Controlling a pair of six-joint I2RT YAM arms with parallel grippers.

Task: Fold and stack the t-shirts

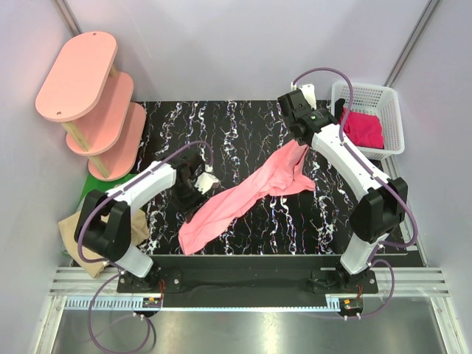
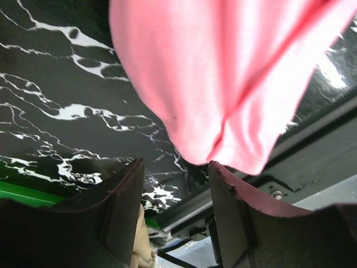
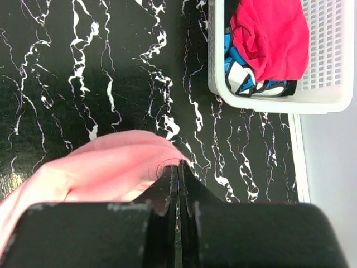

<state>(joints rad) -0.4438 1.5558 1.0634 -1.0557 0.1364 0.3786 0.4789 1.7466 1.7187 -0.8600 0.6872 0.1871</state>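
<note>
Salmon-pink t-shirt (image 1: 243,198) is strung out in a long diagonal over the black marbled tabletop (image 1: 243,122), high end at far right, low end slumped near the front left edge.

Right tool (image 1: 297,146) is clenched on the shirt's high end. In the right wrist view its fingers (image 3: 178,170) are pressed flat together with a fold of the pink cloth (image 3: 106,173) pinched at the tips (no gap visible between them). The cloth is lifted off the tabletop here and drapes away toward the left arm.

Left tool (image 1: 190,200) sits just beside the shirt's low end, on its left side. It is released: in the left wrist view the two fingers (image 2: 125,206) stand apart and nothing lies between them. The rounded bottom of the shirt (image 2: 223,84) hangs right at the fingertips; I cannot tell whether it touches them.

Around:
- white lattice basket (image 1: 391,99) off the far right corner, holding the magenta-red t-shirt (image 1: 363,127) and a blue, white and black cloth (image 3: 240,72) beneath it
- tan-beige t-shirt (image 1: 74,230) bunched off the tabletop's left edge, partly under the left arm
- pink oval shelf boards (image 1: 77,74) at far left, well apart from both tools

Nothing lies between either tool and the pink shirt.
</note>
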